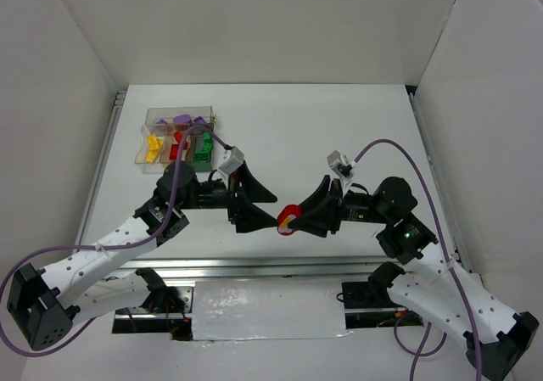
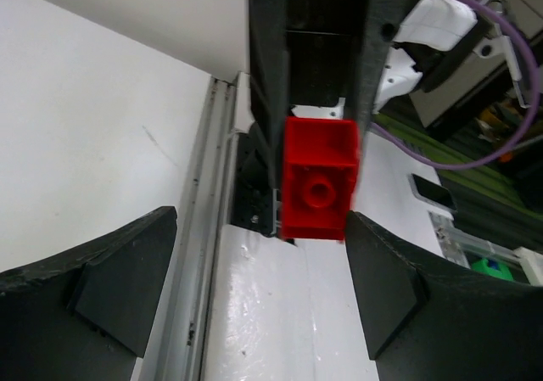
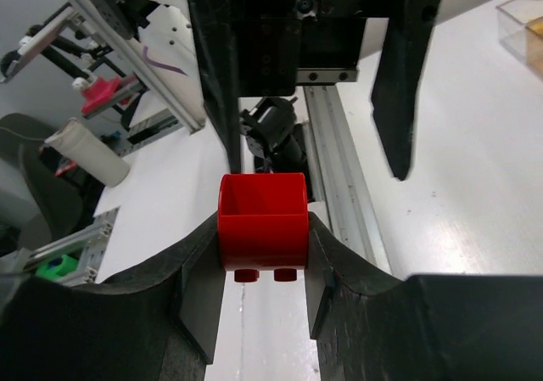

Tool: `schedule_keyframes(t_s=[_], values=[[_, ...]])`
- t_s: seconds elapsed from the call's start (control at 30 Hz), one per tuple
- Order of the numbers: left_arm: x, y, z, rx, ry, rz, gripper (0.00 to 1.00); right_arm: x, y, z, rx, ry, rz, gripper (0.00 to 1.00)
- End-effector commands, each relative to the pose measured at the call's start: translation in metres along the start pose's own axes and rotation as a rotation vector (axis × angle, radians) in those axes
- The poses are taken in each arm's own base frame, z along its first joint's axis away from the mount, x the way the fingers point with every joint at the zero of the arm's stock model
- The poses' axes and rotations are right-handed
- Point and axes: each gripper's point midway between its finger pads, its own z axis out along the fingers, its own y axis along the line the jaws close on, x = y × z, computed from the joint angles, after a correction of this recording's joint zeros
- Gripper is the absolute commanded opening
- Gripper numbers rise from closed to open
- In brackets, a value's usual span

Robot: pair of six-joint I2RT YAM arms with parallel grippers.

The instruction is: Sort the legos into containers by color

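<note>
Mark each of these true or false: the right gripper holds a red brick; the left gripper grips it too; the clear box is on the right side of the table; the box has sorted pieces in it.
1. The right gripper holds a red brick. True.
2. The left gripper grips the brick too. False: its fingers stand wide apart on either side of the brick and do not touch it.
3. The clear box is on the right side of the table. False: it stands at the far left.
4. The box has sorted pieces in it. True: yellow, red, green and purple ones show inside.
</note>
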Motion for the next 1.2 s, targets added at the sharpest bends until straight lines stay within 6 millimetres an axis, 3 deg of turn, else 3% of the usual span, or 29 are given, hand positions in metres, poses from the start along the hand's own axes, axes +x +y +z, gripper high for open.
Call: schedule_keyframes(t_s=[0.0, 0.17, 0.37, 0.6, 0.77, 0.93, 1.03, 1.07, 1.13, 1.17], values=[[-0.003, -0.027, 0.000, 0.140, 0.010, 0.043, 0.92, -0.031, -0.004, 0.002, 0.049, -0.088, -0.111, 0.00], [-0.007, -0.024, 0.000, 0.107, 0.003, 0.050, 0.92, -0.023, -0.016, 0.000, 0.100, -0.051, -0.149, 0.00], [-0.007, -0.028, 0.001, 0.140, 0.001, 0.046, 0.92, -0.025, -0.005, 0.001, 0.043, -0.061, -0.154, 0.00], [0.002, -0.011, 0.007, 0.091, 0.023, 0.007, 0.91, -0.031, 0.005, 0.004, -0.008, -0.066, -0.145, 0.00], [-0.001, -0.022, 0.009, 0.154, 0.018, 0.021, 0.89, -0.036, -0.004, 0.005, 0.034, -0.094, -0.140, 0.00], [0.001, -0.030, 0.012, 0.193, 0.022, 0.029, 0.66, -0.041, -0.015, 0.012, 0.062, -0.113, -0.117, 0.00], [0.001, -0.027, 0.013, 0.178, 0.017, 0.025, 0.41, -0.040, -0.015, 0.015, 0.040, -0.100, -0.105, 0.00], [0.000, -0.027, 0.013, 0.173, 0.013, 0.028, 0.28, -0.040, -0.015, 0.015, 0.038, -0.101, -0.100, 0.00], [-0.001, -0.024, 0.014, 0.159, 0.013, 0.023, 0.17, -0.041, -0.013, 0.015, 0.030, -0.113, -0.105, 0.02], [-0.004, -0.022, 0.015, 0.142, 0.005, 0.030, 0.00, -0.041, -0.012, 0.014, 0.028, -0.117, -0.103, 0.07]])
